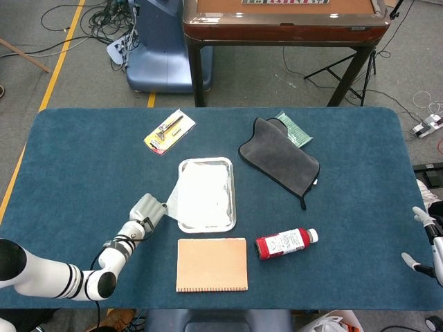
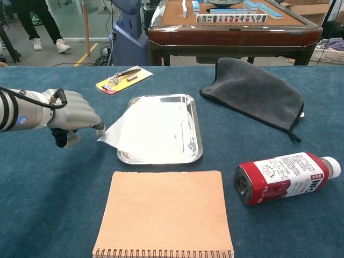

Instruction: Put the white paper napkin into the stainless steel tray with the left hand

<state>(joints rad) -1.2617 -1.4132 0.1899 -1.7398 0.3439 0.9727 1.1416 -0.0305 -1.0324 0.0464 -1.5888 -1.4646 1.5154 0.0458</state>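
Across the tray's left rim: white paper napkin (image 2: 153,129) lies mostly inside the stainless steel tray (image 2: 195,137), with one corner hanging over the rim toward my left hand.
Tray: flat on the blue table (image 2: 43,204), napkin covering most of its floor.
Left hand (image 2: 72,114): mine, just left of the tray, fingers curled together, one fingertip touching or pinching the napkin's overhanging corner; I cannot tell whether I grip it.
Right hand (image 1: 429,245): well to the right of the tray at the table's edge, holding nothing, fingers apart.
Progress: I judge the job nearly done; the sheet is largely in, and what remains is tucking that loose corner over the rim and letting go.
Near side of the tray: spiral notebook (image 2: 166,215), just beside its front rim.
Right of the tray: red bottle (image 2: 282,177) on its side; grey cloth (image 2: 252,91) further back.
Behind the tray, to the left: yellow carded tool pack (image 2: 122,78).
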